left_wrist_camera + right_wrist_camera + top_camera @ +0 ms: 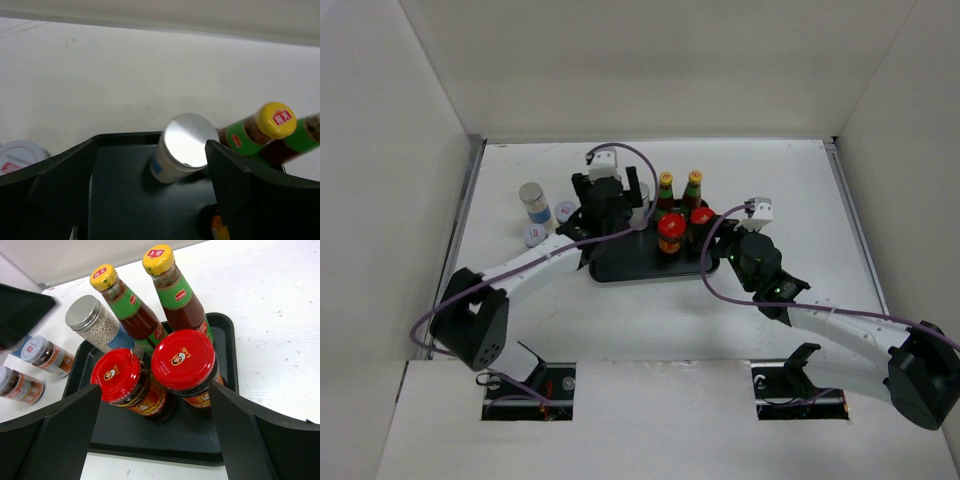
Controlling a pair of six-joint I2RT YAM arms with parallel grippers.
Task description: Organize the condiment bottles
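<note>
Now the left gripper (151,145) gapes wide, empty, before a silver-lidded jar (184,145) on the black tray (120,200); the right gripper (156,386), equally spread and empty, faces 2 red-lidded jars (182,360).

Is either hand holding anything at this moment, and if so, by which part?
Nothing is held. The left hand is open, and the silver-lidded jar by it stands unclamped. The right hand is open and empty.
</note>
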